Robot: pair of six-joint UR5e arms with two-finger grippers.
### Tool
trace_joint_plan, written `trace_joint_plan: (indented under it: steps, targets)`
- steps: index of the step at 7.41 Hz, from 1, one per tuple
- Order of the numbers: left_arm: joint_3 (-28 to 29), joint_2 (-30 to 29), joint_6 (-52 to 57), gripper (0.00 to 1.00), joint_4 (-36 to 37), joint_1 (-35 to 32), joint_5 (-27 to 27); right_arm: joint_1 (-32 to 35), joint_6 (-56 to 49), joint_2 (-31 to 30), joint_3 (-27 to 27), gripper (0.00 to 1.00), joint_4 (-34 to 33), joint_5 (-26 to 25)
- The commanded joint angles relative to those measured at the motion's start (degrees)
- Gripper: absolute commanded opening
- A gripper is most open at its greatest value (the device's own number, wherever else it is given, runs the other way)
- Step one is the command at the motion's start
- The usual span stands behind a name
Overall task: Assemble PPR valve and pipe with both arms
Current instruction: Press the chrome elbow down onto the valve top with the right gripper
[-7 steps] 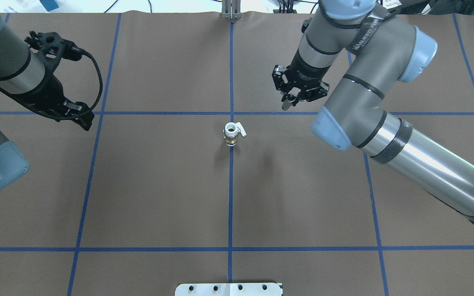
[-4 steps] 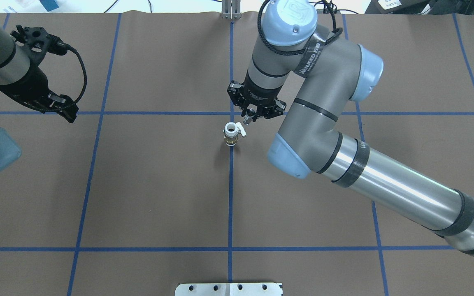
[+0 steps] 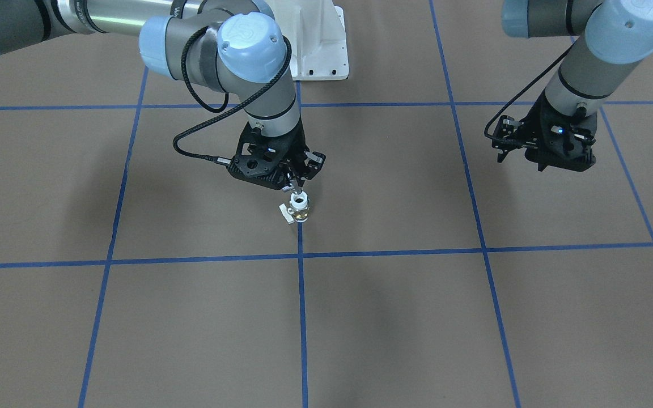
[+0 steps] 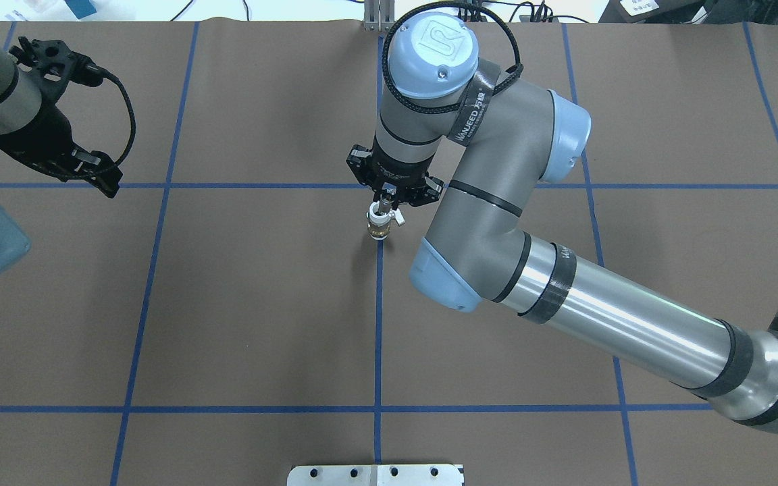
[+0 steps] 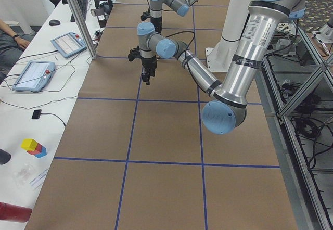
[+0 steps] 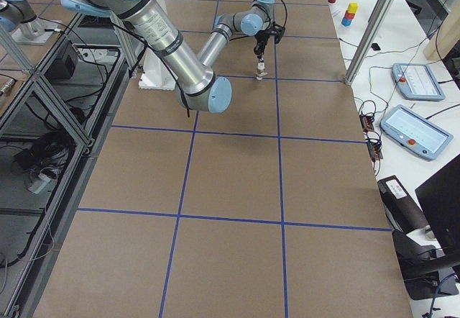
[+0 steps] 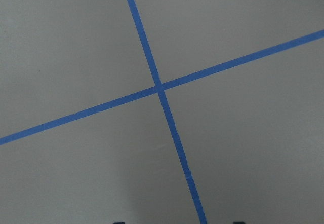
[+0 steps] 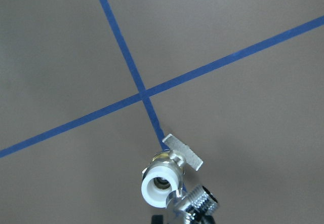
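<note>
The PPR valve (image 4: 379, 227) stands upright on the centre tape line, white collar up and white tab to one side. It also shows as the valve (image 3: 299, 208) in the front view and the valve (image 8: 161, 183) in the right wrist view. My right gripper (image 4: 388, 198) hangs just above it, shut on the chrome pipe (image 8: 196, 202), whose threaded end sits right beside the collar. The pipe (image 3: 294, 186) is just above the valve's mouth; I cannot tell if they touch. My left gripper (image 4: 107, 183) hovers far off at the left, open and with nothing in it, over a tape crossing (image 7: 159, 88).
Brown paper with blue tape lines (image 4: 378, 324) covers the table. The white pedestal base (image 3: 321, 54) stands at the robot's side. Beyond the far edge lie tablets (image 5: 32, 75), coloured blocks (image 5: 33, 147) and cables. A person's arm (image 5: 10, 35) rests there.
My right arm has swung left with the pipe, from the back right square to directly over the valve. My left arm has drawn back a little to the left.
</note>
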Motion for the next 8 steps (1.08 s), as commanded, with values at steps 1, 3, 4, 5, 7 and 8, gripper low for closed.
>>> trace_joint_plan:
  steps: [1,3,4,5,7,8]
  targets:
    - [-0.1,-0.1,0.0,0.77,0.0,0.0,0.0,-0.1,0.2,0.6,-0.8,0.0,0.0,-0.4]
    - [0.0,-0.2,0.0,0.77,0.0,0.0,0.0,-0.2,0.2,0.3,-0.8,0.0,0.0,-0.5]
    - [-0.1,-0.2,0.0,0.77,0.0,0.0,0.0,-0.3,0.2,0.3,-0.9,0.0,0.0,-0.6]
    - [0.0,-0.2,0.0,0.77,0.0,0.0,0.0,-0.3,0.2,0.3,-1.0,0.0,0.0,-0.7]
    - [-0.1,-0.3,0.0,0.77,0.0,0.0,0.0,-0.3,0.2,0.4,-1.9,0.0,0.1,-0.8]
    - [-0.1,-0.3,0.0,0.77,0.0,0.0,0.0,-0.3,0.2,0.5,-1.9,0.0,0.1,-0.8]
